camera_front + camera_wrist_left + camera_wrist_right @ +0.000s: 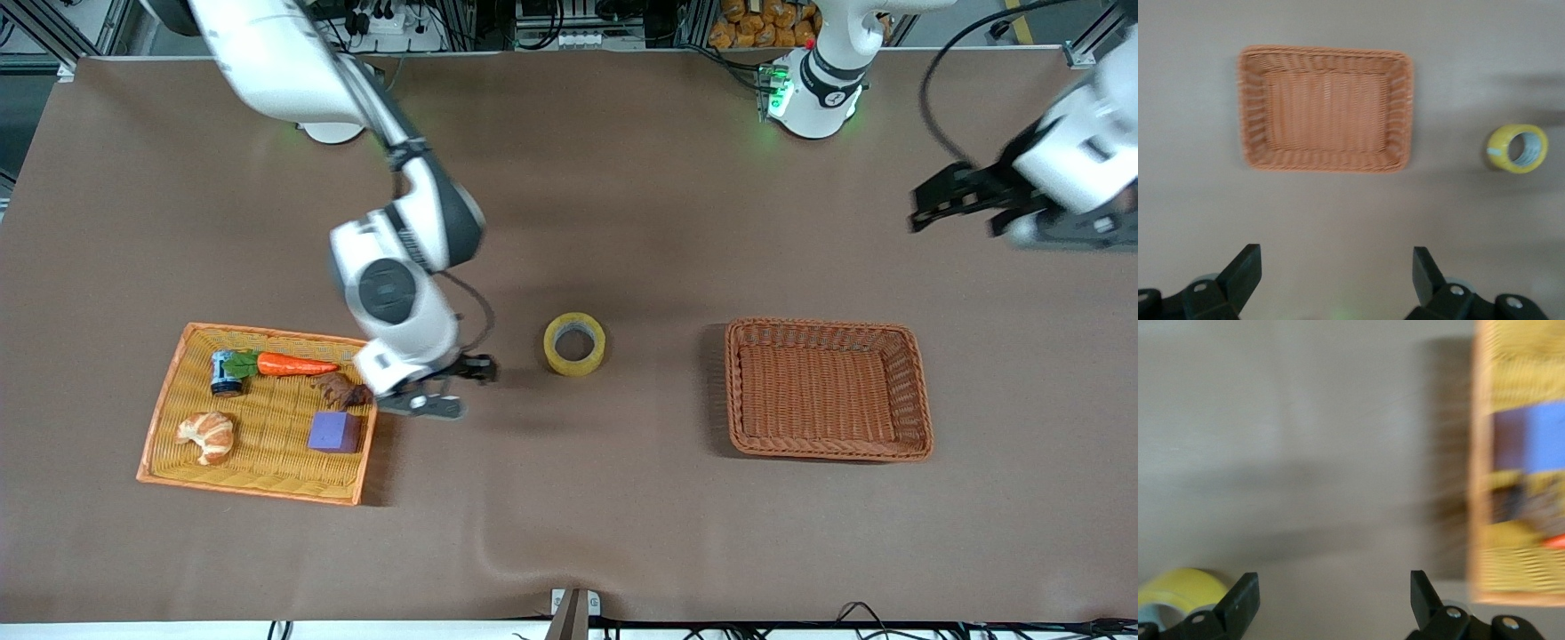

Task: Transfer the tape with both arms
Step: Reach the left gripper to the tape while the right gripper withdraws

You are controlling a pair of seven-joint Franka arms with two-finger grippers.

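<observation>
Brown surface (622,516): tape (575,343) lies at frame centre. Right tool (444,391) beside it, fingers wide, empty. Left tool (965,209) upper right, wide, empty.

One roll of tape (575,344); two baskets, a yellow one (169,418) and a brown one (920,391); in the yellow basket one carrot (293,364), one croissant (207,435), one purple cube (333,432), one small can (224,373) and one dark brown item (340,388); two robot arms, each with one gripper, the left gripper (925,213) and the right gripper (458,387).
</observation>
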